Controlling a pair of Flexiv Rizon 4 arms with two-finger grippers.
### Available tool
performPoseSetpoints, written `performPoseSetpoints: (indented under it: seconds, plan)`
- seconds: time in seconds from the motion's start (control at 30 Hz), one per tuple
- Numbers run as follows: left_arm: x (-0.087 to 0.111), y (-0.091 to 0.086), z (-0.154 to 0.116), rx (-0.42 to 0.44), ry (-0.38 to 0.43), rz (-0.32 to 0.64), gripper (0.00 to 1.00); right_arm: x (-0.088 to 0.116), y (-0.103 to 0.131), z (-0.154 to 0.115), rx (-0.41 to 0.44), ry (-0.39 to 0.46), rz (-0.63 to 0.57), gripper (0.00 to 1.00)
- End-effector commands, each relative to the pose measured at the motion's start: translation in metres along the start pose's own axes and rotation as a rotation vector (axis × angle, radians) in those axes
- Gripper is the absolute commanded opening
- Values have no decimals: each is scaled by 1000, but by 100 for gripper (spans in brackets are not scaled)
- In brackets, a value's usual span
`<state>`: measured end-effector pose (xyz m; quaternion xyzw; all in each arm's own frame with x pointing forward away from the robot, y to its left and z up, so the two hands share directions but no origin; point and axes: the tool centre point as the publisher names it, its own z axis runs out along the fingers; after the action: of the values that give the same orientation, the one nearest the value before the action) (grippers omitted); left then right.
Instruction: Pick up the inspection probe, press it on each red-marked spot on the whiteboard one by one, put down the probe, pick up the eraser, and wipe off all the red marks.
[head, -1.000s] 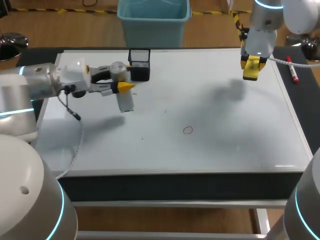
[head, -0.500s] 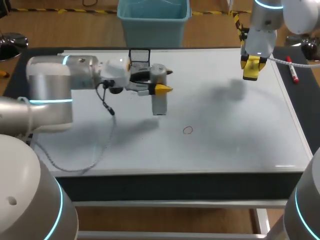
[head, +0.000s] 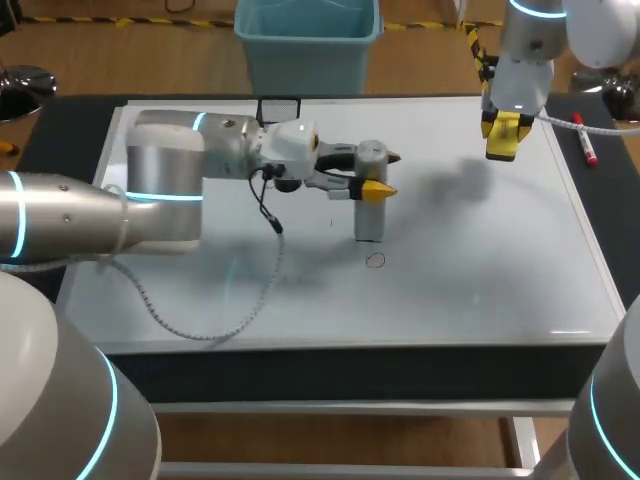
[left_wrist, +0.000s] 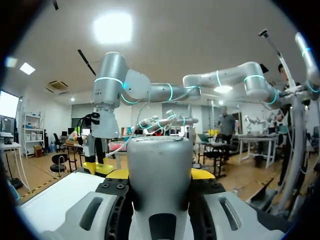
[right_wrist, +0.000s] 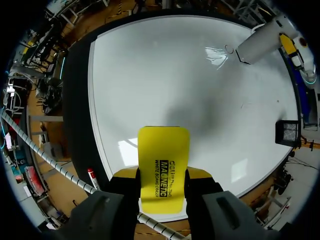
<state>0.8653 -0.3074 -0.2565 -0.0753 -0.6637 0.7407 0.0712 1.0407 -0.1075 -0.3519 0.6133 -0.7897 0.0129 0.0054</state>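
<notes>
My left gripper (head: 374, 174) is shut on the grey cylindrical probe (head: 369, 216), which hangs upright with its lower end just above and behind the small red circle mark (head: 375, 260) on the whiteboard (head: 480, 270). In the left wrist view the probe (left_wrist: 160, 180) fills the gap between the yellow tips. At the board's far right, my right gripper (head: 502, 132) is shut on the yellow eraser (head: 500, 143), held above the surface. From the right wrist view, the eraser (right_wrist: 164, 167) sits between the fingers, with the probe (right_wrist: 260, 42) and the mark (right_wrist: 229, 49) far ahead.
A black mesh pen holder (head: 280, 103) stands at the board's far edge, mostly hidden behind my left arm. A red marker (head: 585, 140) lies on the dark strip right of the board. My left arm's cable (head: 200, 325) droops over the board's left half.
My left arm has swept right across the board with the probe, from beside the pen holder to the red circle. The right arm has stayed still.
</notes>
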Motion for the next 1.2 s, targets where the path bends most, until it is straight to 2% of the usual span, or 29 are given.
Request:
performPoseSetpoints:
  seconds: [0.03, 0.7, 1.2]
  plan:
    - [2, 5, 13, 12, 16, 2, 0, 1, 0, -1, 1, 2, -2, 0]
    - [34, 9, 25, 15, 14, 1, 0, 1, 0, -1, 1, 2, -2, 0]
    - [43, 14, 24, -5, 12, 1, 0, 1, 0, -1, 1, 2, -2, 0]
